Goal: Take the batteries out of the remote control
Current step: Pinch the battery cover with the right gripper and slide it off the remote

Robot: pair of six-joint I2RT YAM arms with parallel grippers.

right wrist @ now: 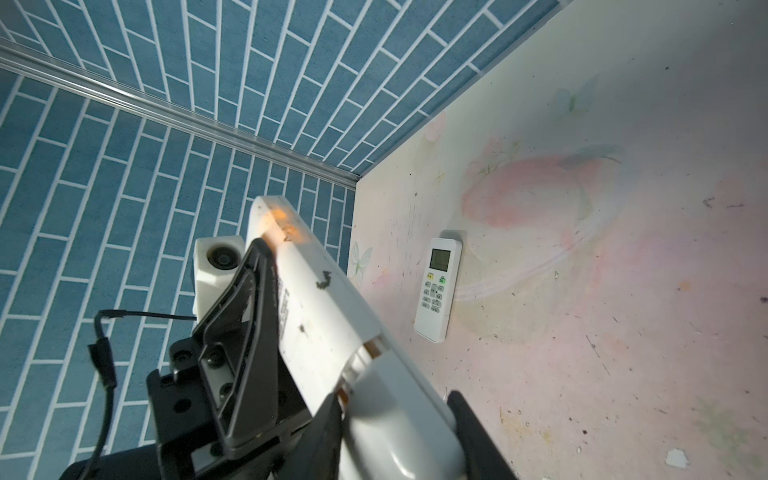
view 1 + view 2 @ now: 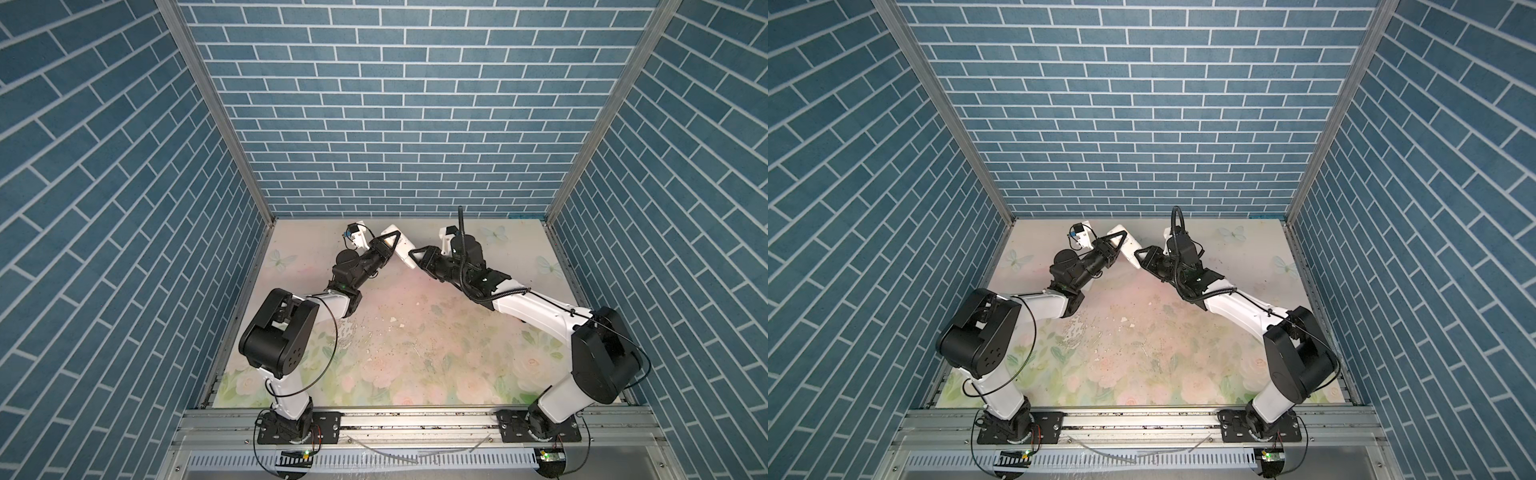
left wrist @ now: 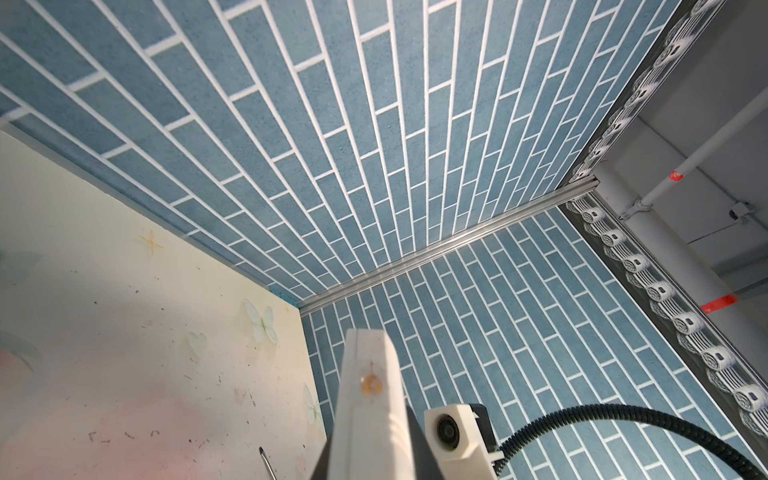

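A white remote control is held up in the air over the back of the table, between both grippers. My left gripper is shut on its upper half, and the remote rises out of the jaws in the left wrist view. My right gripper is partly open around the remote's rounded lower end, with one black finger on each side. A narrow gap between that end piece and the body shows a copper-orange sliver. The batteries are otherwise hidden.
A second white remote with a small screen lies face up on the floral table near the back wall. A screwdriver tip lies on the table below the right arm. Blue brick walls close in three sides.
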